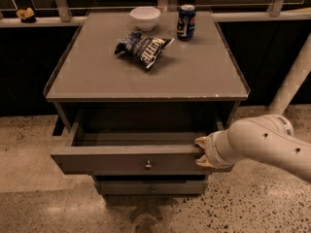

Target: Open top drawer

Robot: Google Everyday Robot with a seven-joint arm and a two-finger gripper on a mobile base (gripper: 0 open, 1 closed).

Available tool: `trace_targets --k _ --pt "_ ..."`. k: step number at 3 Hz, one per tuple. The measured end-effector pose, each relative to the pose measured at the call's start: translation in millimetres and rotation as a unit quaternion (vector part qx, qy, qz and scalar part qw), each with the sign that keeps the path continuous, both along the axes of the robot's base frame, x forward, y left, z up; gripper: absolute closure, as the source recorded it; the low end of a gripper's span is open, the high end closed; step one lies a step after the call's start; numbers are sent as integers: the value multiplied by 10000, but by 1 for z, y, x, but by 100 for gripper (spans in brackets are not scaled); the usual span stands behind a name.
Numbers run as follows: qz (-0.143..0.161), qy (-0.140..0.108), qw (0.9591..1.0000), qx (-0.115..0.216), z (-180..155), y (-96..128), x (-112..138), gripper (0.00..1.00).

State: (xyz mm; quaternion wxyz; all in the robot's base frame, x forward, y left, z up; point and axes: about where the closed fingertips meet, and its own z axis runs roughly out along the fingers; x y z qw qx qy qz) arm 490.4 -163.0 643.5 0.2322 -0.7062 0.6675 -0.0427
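Top drawer (121,158) sits well out under the surface (194,67), knob (148,166) untouched. Claw (201,152) is at the front's right end, prob. to drag it; open or closed, can't tell.

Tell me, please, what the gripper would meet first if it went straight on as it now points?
The gripper points toward the right end of the top drawer, seemingly touching its front panel, so that panel would likely come first.

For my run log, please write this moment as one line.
top drawer: pulled out | gripper: at drawer's right front edge | tabletop: bowl, can, chip bag
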Motion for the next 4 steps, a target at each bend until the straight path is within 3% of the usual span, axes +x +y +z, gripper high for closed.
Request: trace_targets --k 4 --pt "106 -6 9999 46 -23 -9 -37 100"
